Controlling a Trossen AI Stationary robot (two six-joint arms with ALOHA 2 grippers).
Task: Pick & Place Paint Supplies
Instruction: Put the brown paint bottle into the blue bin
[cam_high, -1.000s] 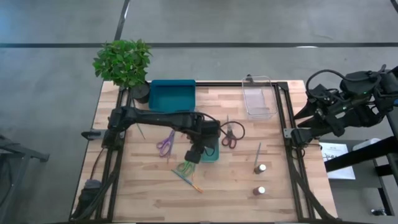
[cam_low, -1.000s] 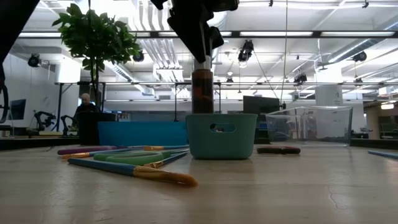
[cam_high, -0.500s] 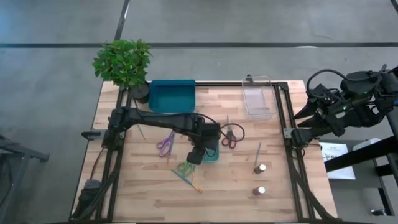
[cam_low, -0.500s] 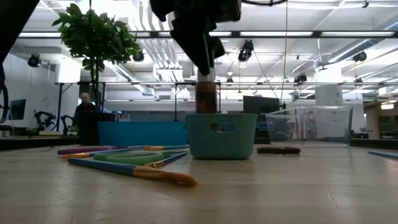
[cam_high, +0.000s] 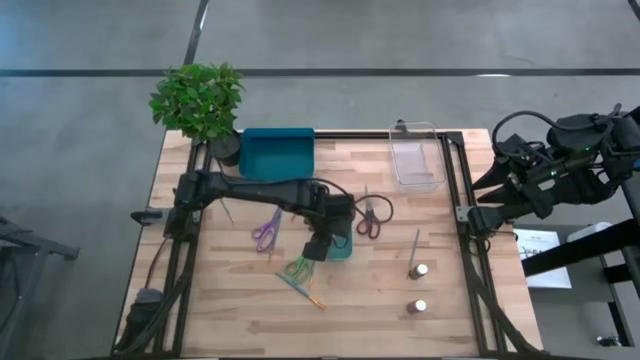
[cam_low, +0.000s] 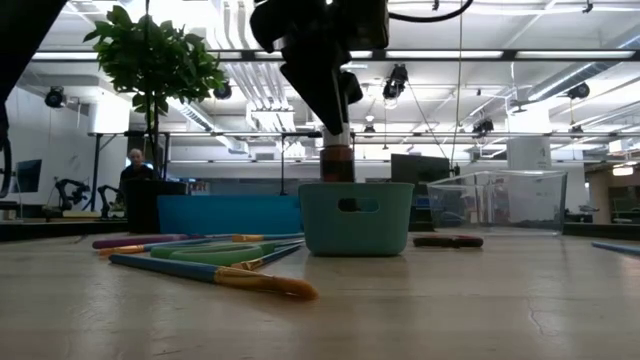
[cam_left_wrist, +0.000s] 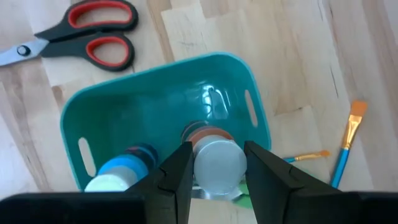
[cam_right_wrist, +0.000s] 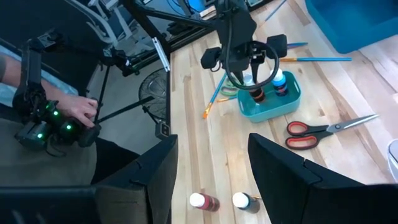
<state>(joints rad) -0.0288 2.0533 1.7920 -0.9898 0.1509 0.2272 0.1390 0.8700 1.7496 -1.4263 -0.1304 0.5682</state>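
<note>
My left gripper (cam_high: 322, 244) hangs over the small teal tray (cam_high: 343, 250) at the table's middle, shut on a white-capped paint pot (cam_left_wrist: 216, 163) with orange-brown paint. In the low view the pot (cam_low: 337, 166) reaches down behind the tray's rim (cam_low: 357, 186). A blue pot (cam_left_wrist: 124, 173) stands inside the tray. Two more pots (cam_high: 418, 271) (cam_high: 419, 306) stand on the table at the near right, next to a brush (cam_high: 415, 243). My right gripper (cam_right_wrist: 211, 180) stays off the table's right edge, open with nothing between its fingers. My left gripper pinches the pot by its white cap (cam_left_wrist: 215, 155) between its two fingers (cam_left_wrist: 177, 177), one on each side. The fingers come from above, pointing steeply down. The pot hangs upright, its lower end inside the teal tray; I cannot tell whether it rests on the tray's floor.
Red scissors (cam_high: 370, 215), purple scissors (cam_high: 266, 230), green scissors (cam_high: 297, 268) and brushes (cam_high: 303, 291) lie around the small tray. A large teal tray (cam_high: 277, 153), a clear tray (cam_high: 417, 165) and a potted plant (cam_high: 200, 100) stand along the far edge. A person's hand (cam_right_wrist: 78, 112) shows beyond the table.
My left gripper has gone down with the pot, still shut on it. The pot has stayed upright and has sunk from above the small teal tray to partly behind its rim.
</note>
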